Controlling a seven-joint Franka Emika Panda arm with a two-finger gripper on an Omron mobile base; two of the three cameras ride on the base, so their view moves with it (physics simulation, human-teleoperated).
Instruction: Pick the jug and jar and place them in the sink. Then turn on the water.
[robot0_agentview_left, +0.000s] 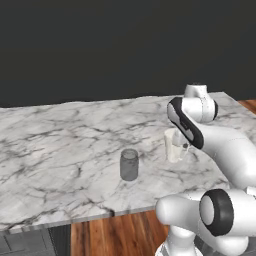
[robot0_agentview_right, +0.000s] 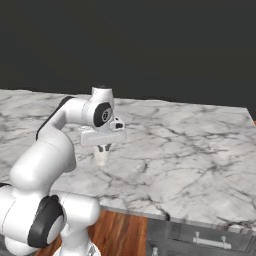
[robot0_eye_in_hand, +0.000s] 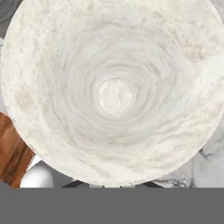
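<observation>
The jug (robot0_agentview_left: 173, 145) stands upright on the marble tabletop (robot0_agentview_left: 60, 145), toward the right end of the slab in the left base view, at about 3 o'clock from the jar (robot0_agentview_left: 129, 164) and well apart from it. The jar stands upright too, nearer the front edge of the tabletop.

The tool (robot0_agentview_right: 104, 148) hangs straight down over the jug in the right base view, its dark fingertips at the jug's rim, with the cream body (robot0_agentview_right: 101, 157) showing just below the hand. In the left base view the arm's dark-banded forearm crosses in front of the jug's right side, so the contact itself is hidden there.

The hand view looks straight down into the jug (robot0_eye_in_hand: 114, 94): its round cream inside spreads across the view, with the flat bottom a little above centre and the handle swelling out at about 2 o'clock. Marble shows past the rim at 4 o'clock, wooden floor (robot0_eye_in_hand: 12, 155) at 8 o'clock.

The tool is clenched tight on the jug's rim at about 6 o'clock in the hand view. The jug's base looks to be resting on the tabletop; I cannot tell for certain.
</observation>
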